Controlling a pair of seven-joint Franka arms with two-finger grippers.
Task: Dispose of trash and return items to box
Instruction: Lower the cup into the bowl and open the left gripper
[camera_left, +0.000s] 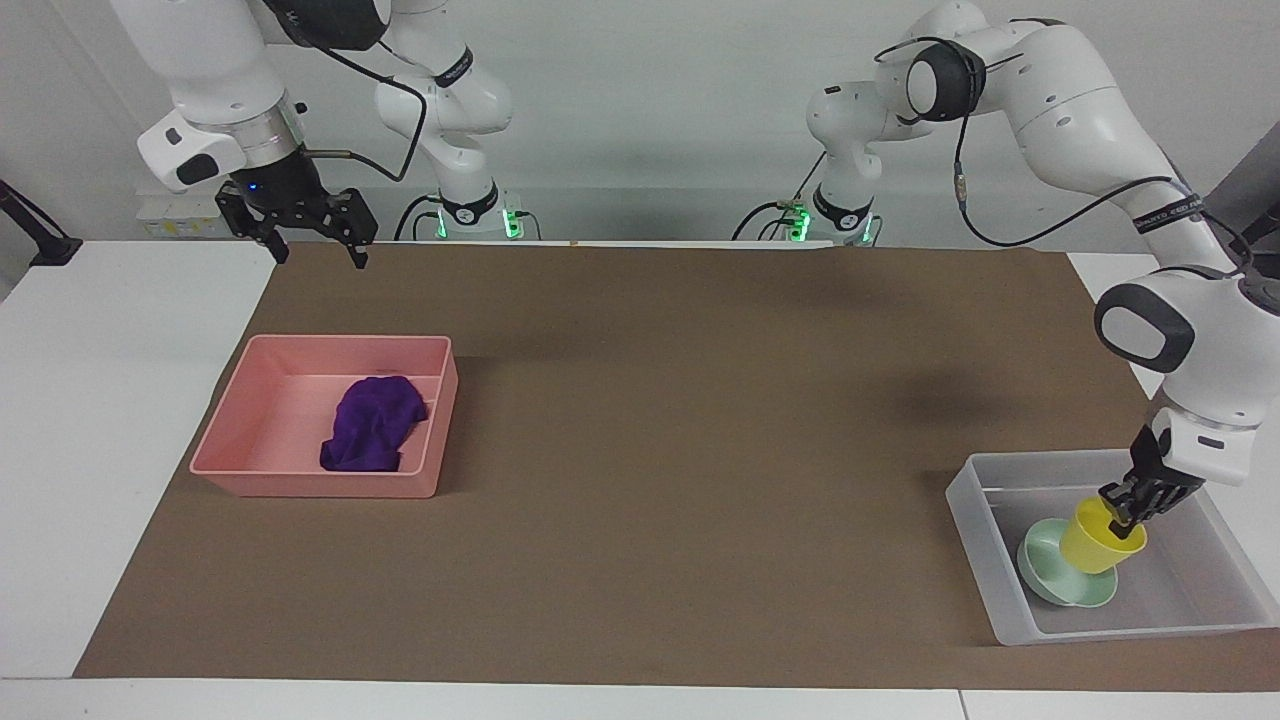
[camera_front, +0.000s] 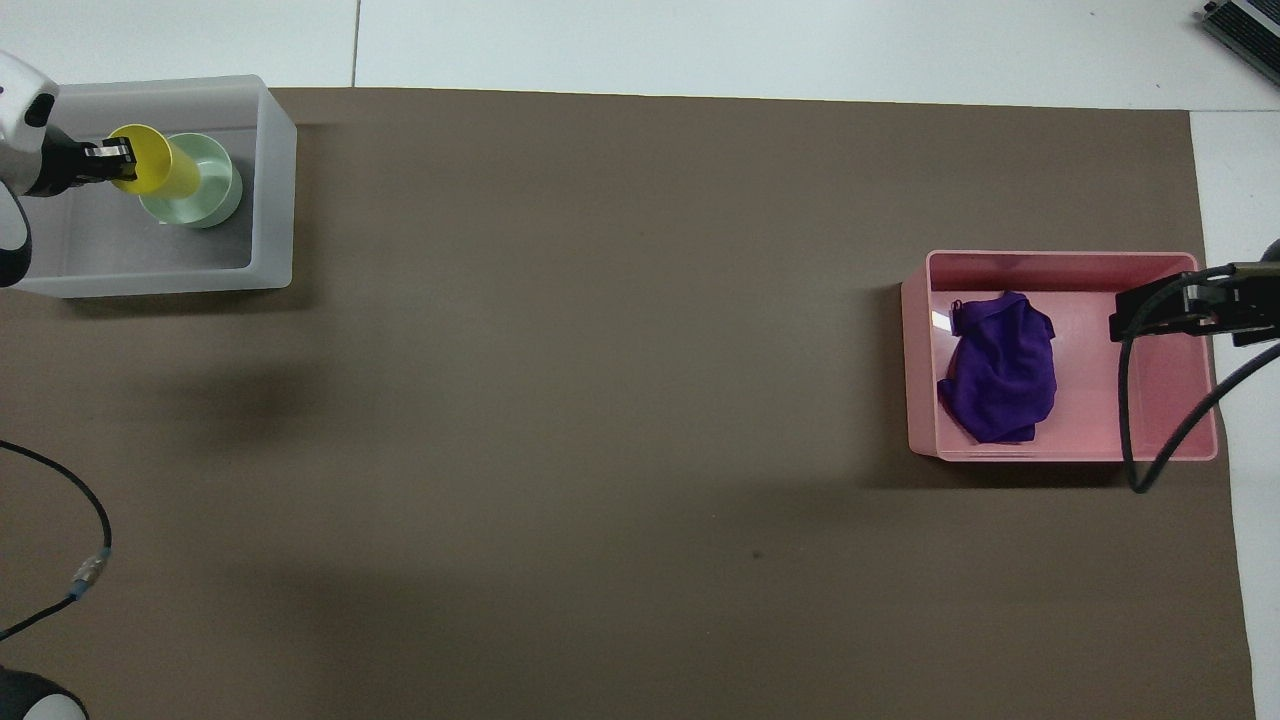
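Note:
My left gripper is shut on the rim of the yellow cup. It holds the cup tilted inside the translucent box, over the edge of the mint-green bowl that lies in the box. The purple rag lies in the pink tray. My right gripper is open and empty, high in the air over the brown mat's edge by the tray, and waits.
A brown mat covers most of the white table. The box stands at the left arm's end, the pink tray at the right arm's end. A black cable hangs over the tray in the overhead view.

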